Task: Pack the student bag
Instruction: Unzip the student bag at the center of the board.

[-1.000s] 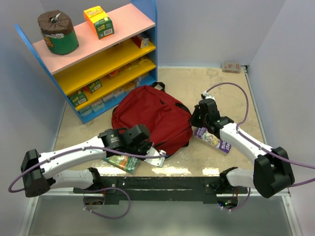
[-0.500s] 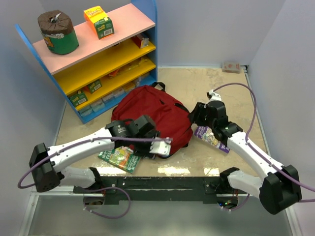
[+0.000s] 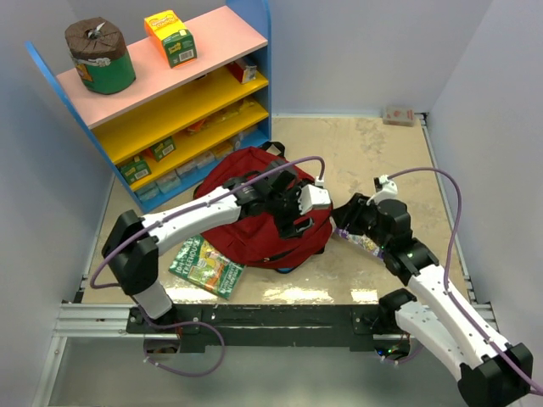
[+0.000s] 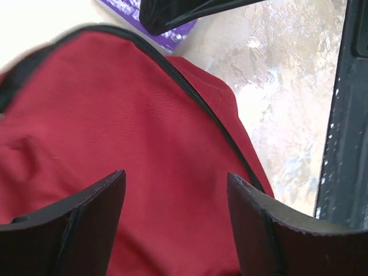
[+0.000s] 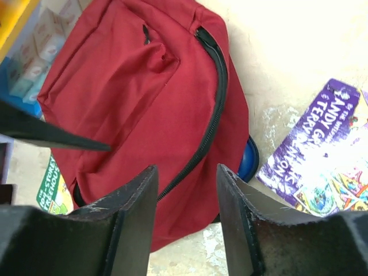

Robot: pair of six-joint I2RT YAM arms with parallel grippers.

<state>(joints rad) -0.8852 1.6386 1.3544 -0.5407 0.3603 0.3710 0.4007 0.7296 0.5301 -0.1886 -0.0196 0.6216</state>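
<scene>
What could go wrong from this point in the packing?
The dark-red fabric backpack's black zipper looks closed, so no book can go in yet. The open left gripper and open right gripper hover close together over the bag; the arms may collide. Pulling soft fabric could drag the bag onto the purple paperback book.

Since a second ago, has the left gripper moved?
Yes. The left gripper went farther and right from the near rail, now open over the student bag.
</scene>
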